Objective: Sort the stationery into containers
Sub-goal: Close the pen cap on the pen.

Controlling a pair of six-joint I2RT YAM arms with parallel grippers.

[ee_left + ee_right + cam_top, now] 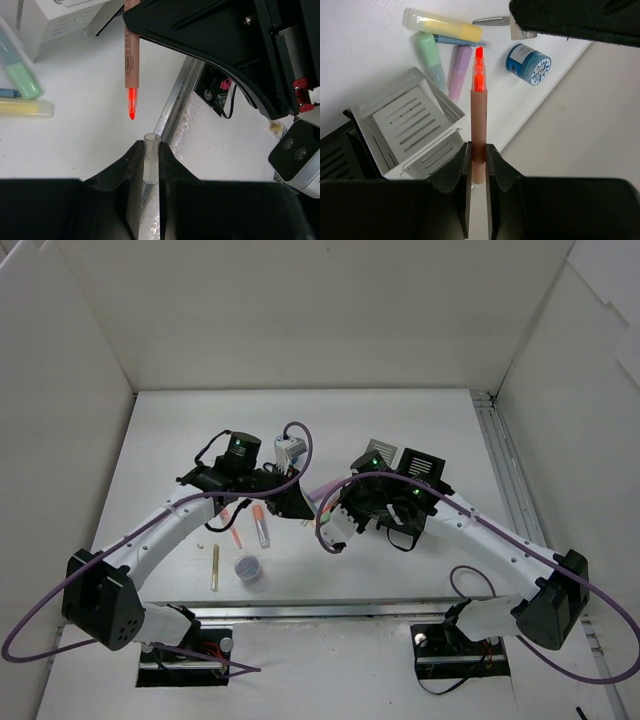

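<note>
My right gripper (479, 147) is shut on the barrel of an orange marker (479, 117) whose bright tip is bare and points away. In the left wrist view that same marker (131, 60) hangs tip down just beyond my left gripper (150, 150), which is shut on a clear cap (151, 159). The two grippers face each other close together above the table's middle (290, 502) (335, 512). On the table lie a yellow marker (442, 25), a green marker (431, 55), a purple marker (460, 70), a round blue tin (528, 64) and scissors (492, 21). The white organizer (410, 125) sits under my right wrist.
The black mesh holder (422, 465) stands beside the white organizer (381, 453), behind the right arm. A thin yellow pen (214, 566), the tin (249, 568) and orange pens (237, 530) lie near the front left. A metal rail (172, 102) runs along the table's near edge.
</note>
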